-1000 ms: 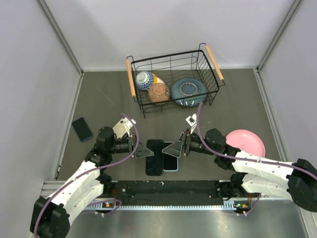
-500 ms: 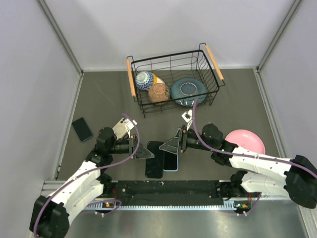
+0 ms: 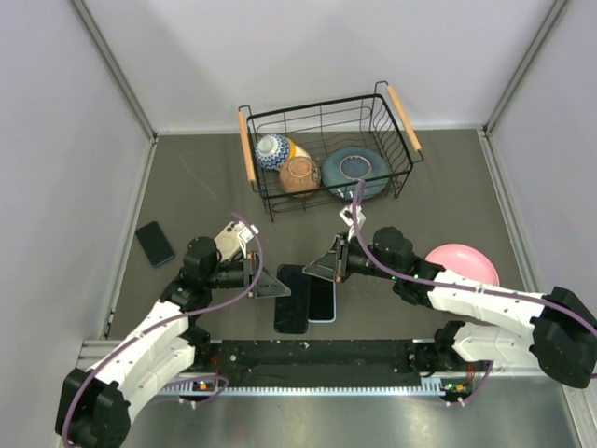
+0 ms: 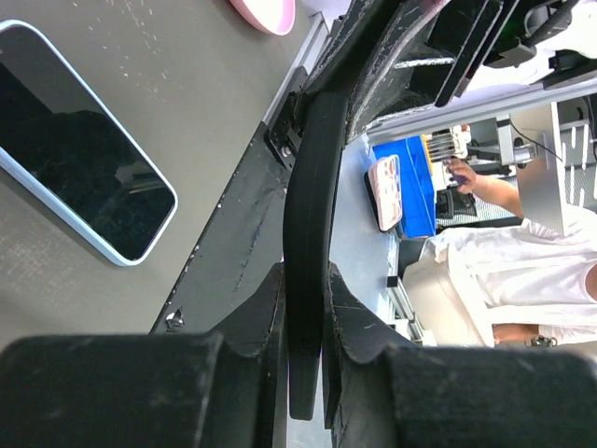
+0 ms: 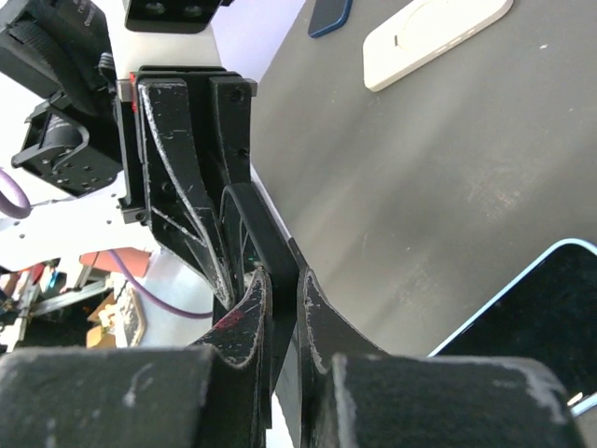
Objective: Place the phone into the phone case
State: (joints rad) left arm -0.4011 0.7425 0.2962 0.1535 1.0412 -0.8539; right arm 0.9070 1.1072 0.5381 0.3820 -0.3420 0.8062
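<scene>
The phone [image 3: 322, 301] lies flat and screen-up on the table [image 3: 420, 187], between the two arms, with no gripper on it. The black case [image 3: 291, 303] is held in the air, above and to the left of it. Both arms have hold of the case. The left gripper [image 3: 278, 287] is nearly closed and pinches the left edge. The right gripper [image 3: 317, 271] is clamped tight on the far right part. In each wrist view the case shows as a thin black strip between the fingers.

The main risk, as I judge it, is that both arms are tied up on the case and neither is free to lift the phone. If the arms pull apart or twist against each other, the thin case could bend or slip out of one pinch. If they move it to the right, it would pass above the phone without pushing it.

A second ago the right gripper stood wide open over the phone and case. It has since shifted a little left and farther away and snapped shut on the case. The left gripper's hold has not changed, nor have the basket [image 3: 317, 103] and pink plate [image 3: 464, 266].
</scene>
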